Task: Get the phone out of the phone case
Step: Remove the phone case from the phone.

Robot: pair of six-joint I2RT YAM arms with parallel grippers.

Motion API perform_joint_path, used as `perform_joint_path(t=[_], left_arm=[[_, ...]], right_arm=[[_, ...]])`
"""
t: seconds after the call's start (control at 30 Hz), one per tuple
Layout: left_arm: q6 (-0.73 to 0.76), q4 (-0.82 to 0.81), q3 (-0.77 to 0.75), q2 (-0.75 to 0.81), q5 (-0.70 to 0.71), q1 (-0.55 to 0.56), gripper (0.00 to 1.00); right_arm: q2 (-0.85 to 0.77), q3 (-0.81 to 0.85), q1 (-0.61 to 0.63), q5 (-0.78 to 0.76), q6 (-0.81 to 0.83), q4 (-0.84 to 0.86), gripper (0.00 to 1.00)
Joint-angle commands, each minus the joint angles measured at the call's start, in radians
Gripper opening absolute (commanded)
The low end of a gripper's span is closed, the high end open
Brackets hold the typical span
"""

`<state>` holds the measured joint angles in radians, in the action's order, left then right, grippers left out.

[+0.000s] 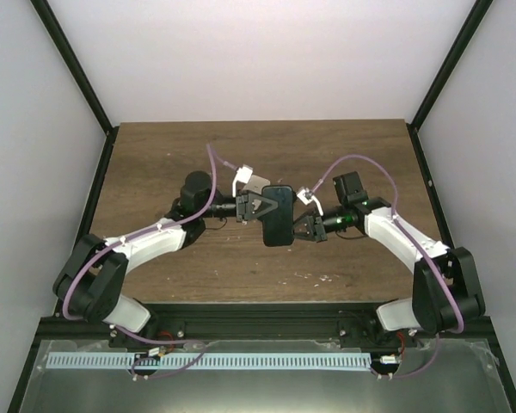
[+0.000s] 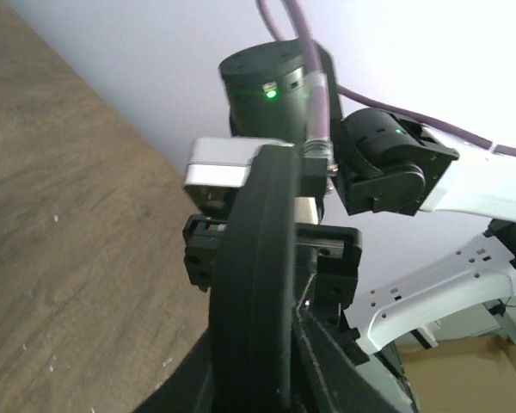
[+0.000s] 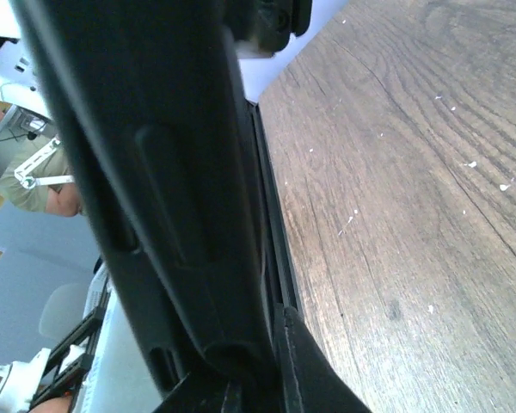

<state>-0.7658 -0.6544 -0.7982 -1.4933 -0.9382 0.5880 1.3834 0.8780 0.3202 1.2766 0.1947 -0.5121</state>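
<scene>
The black phone case (image 1: 277, 215) hangs above the middle of the wooden table (image 1: 155, 163), between both arms. From the left, my left gripper (image 1: 262, 206) is opening around it. The left wrist view shows the case's rounded edge (image 2: 258, 284) standing upright between the left gripper's (image 2: 262, 383) jaws. From the right, my right gripper (image 1: 301, 227) is shut on the case's lower right edge. In the right wrist view the case's side (image 3: 155, 172) with its moulded buttons fills the left half, and one finger (image 3: 314, 370) presses on it. I cannot tell the phone apart from the case.
The dark wood tabletop (image 3: 413, 172) lies below, speckled with small white crumbs. Black frame posts (image 1: 77, 69) and white walls close in the sides and back. A metal rail (image 1: 241, 360) runs along the near edge behind the arm bases.
</scene>
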Motion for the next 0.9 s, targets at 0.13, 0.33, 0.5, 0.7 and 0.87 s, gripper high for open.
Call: perform_joint_path(t=[0.13,0.33,0.5,0.7,0.87], left_arm=[[0.069,0.222,0.034,0.009,0.084,0.060,0.38],[0.003,0.065,0.074,-0.031,0.110,0.059,0.44],[0.004,-0.003,0.133,-0.010,0.163,0.046,0.43],[-0.041,-0.133,0.208,0.080,0.230,-0.027,0.71],[-0.004,-0.078,0.135,0.063,0.226,-0.037,0.73]], right_arm=[[-0.091,-0.054,0.014,0.075,0.003,0.269,0.01],[-0.085,-0.079,0.015,0.028,-0.035,0.312,0.01],[-0.093,-0.114,0.015,-0.009,-0.042,0.325,0.01],[-0.097,-0.122,0.016,-0.001,-0.021,0.292,0.01],[-0.086,-0.125,0.014,0.066,0.023,0.260,0.01]])
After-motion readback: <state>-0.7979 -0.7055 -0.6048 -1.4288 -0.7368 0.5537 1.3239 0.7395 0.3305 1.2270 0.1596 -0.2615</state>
